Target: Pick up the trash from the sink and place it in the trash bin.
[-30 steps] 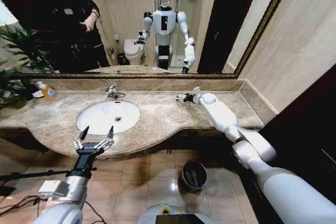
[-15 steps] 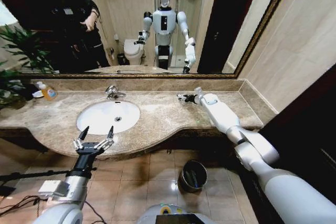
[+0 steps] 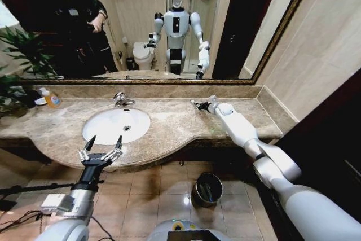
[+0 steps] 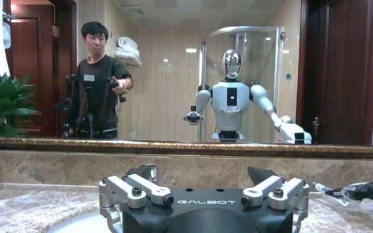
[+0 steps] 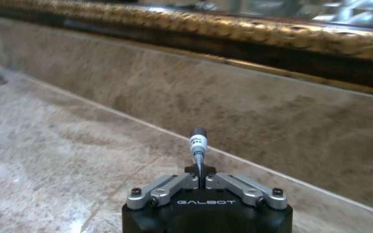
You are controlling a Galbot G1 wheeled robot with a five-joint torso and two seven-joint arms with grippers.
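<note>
- The right gripper (image 3: 194, 104), over the beige-brown marble table (image 3: 169, 125) near its back edge, has its fingers clenched on a small thin white tube with a dark tip (image 5: 198, 143)
- Judged step: carrying trash; next it needs lowering over the round black bin with metal rim (image 3: 207, 189) on the floor
- The left gripper (image 3: 100, 149) hangs released at the table's front edge, beside the white oval sink (image 3: 115, 125)

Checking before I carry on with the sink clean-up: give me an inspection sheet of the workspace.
Surface: marble counter, dry-looking.
Job's things: sink, nothing seen inside; trash bin on the floor below the counter; small white tube in the right gripper.
Clutter: soap bottle at the counter's back left.
Grippers: left gripper open, at the counter's front edge; right gripper shut on the tube, right of the faucet.
Cables: cables on the floor, left.
Surroundings: mirror, plant.
</note>
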